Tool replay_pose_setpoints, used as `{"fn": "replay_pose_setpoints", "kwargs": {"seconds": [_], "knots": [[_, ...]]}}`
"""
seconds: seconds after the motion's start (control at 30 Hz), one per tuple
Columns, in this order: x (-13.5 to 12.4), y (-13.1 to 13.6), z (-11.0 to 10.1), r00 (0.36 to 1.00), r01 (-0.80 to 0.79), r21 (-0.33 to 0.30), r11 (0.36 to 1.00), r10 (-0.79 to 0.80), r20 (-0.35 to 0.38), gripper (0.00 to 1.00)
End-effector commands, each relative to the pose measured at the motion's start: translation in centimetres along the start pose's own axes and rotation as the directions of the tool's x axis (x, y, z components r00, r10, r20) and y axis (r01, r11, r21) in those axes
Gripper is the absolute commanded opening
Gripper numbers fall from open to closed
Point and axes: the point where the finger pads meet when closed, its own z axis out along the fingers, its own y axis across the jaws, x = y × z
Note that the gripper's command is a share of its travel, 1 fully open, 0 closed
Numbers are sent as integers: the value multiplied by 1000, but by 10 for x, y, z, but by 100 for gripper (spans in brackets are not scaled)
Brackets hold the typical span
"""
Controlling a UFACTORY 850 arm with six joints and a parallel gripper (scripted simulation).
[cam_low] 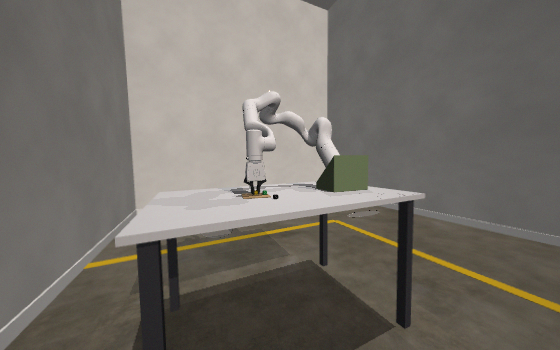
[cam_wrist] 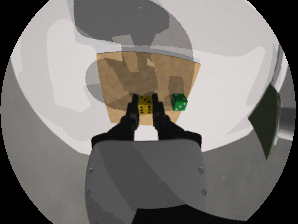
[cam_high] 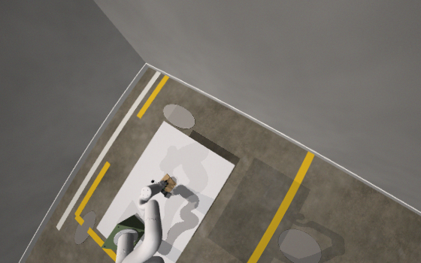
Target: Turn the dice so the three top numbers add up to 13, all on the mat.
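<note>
My gripper [cam_low: 256, 192] [cam_wrist: 145, 101] is shut on the yellow die [cam_wrist: 145, 105], which is low over or on the tan mat [cam_high: 167, 176] [cam_low: 247, 197] [cam_wrist: 111, 90], near the side closest to the gripper body in the wrist view. Whether the die touches the mat I cannot tell. The green die [cam_low: 264, 192] [cam_wrist: 178, 102] rests on the mat near its right side in the wrist view, with white pips. The black die [cam_high: 152, 181] [cam_low: 275, 197] lies on the table off the mat; it is hidden in the wrist view. Its pips are too small to read.
The white table [cam_high: 206, 165] [cam_low: 179, 204] carries the arm and a green wedge-shaped block [cam_low: 351, 172] [cam_wrist: 265, 122] at the arm's base. The arm casts shadows over the mat and table.
</note>
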Motion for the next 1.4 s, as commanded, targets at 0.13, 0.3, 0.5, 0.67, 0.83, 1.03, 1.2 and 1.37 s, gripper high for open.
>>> {"fn": "replay_pose_setpoints", "kwargs": {"seconds": [0.13,0.3,0.5,0.67,0.83,1.03,1.2,1.37], "knots": [[0,-1,-1,1000,0,1,1000,0,0,15],[0,-1,-1,1000,0,1,1000,0,0,15],[0,-1,0,1000,0,1,1000,0,0,15],[0,-1,1,1000,0,1,1000,0,0,15],[0,-1,2,1000,0,1,1000,0,0,15],[0,-1,3,1000,0,1,1000,0,0,15],[0,-1,3,1000,0,1,1000,0,0,15],[0,-1,3,1000,0,1,1000,0,0,15]]}}
